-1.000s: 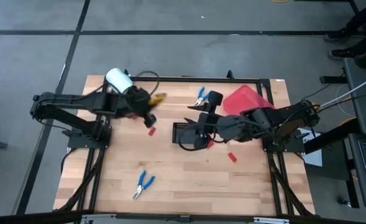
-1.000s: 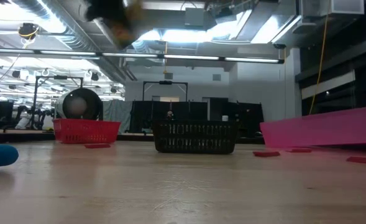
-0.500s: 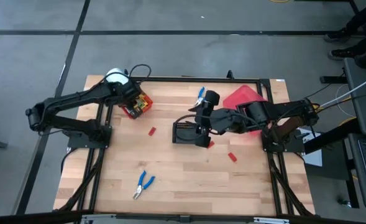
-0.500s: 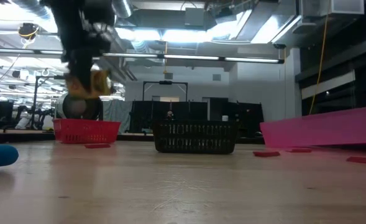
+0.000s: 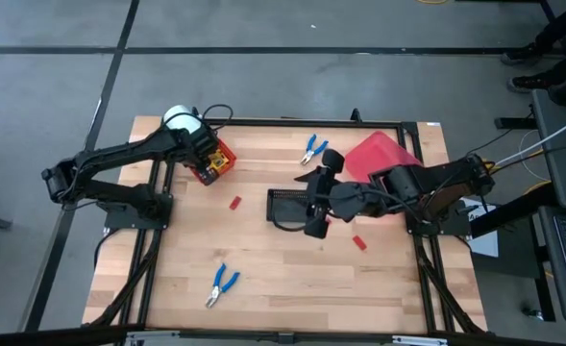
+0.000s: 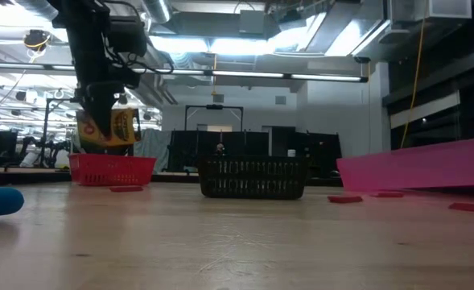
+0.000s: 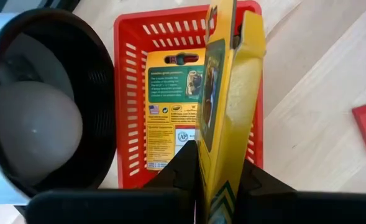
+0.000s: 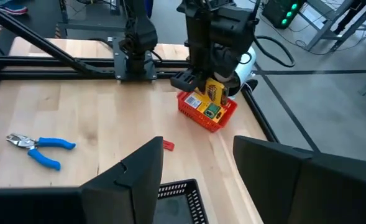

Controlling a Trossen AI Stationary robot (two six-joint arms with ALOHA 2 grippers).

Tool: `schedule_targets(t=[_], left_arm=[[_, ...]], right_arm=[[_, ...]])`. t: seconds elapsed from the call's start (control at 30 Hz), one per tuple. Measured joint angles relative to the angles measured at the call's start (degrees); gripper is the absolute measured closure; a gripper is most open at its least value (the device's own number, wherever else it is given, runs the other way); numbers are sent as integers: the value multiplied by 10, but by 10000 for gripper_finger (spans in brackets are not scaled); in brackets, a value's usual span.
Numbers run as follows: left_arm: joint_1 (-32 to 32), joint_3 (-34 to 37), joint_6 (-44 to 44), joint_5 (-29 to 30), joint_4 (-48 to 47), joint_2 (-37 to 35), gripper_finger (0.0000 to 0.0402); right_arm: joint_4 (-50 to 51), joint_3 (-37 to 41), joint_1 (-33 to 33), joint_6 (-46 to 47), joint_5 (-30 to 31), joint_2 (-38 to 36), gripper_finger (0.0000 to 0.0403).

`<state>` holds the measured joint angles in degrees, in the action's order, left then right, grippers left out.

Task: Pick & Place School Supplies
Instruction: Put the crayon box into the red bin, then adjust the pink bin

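Item 1: left gripper point(image 7: 217, 177), clamped on the lower edge of a thin yellow printed cardboard box point(image 7: 227, 99), which I see edge-on and upright, directly above a red slotted plastic basket point(image 7: 128, 37). The print on the held box's narrow face is too small for me to read.

Item 2: second yellow-and-green printed box point(image 7: 170, 118), lying flat inside that basket below the gripper; its label carries small text blocks and round seals, none legible to me.

Item 3: white hollow cylinder, just beside the basket and the left gripper.

Item 4: left arm pose: in the low view it comes down from above, box point(image 6: 112, 127) hanging over the basket rim point(image 6: 112, 169).

Item 5: right gripper point(image 5: 313, 227), fingers spread wide with nothing between them, over the near edge of a black mesh tray point(image 5: 287, 205).

Item 6: small red rectangular piece point(image 5: 234, 203), on the wood between the two grippers; blue-handled pliers point(image 5: 222, 284), well apart from both.
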<state>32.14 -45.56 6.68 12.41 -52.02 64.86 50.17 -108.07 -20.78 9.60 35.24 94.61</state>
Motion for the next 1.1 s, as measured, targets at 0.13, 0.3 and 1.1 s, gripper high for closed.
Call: schedule_targets(t=[0.13,0.3,1.1], left_arm=[[0,0,4,14,0,0,375],[0,0,7,21,0,0,338],[-62,-83,33,-65,52,-52,296]], right_arm=[[0,0,-6,7,4,0,202],[0,0,-9,17,13,0,202],[3,0,-36,38,73,0,249]])
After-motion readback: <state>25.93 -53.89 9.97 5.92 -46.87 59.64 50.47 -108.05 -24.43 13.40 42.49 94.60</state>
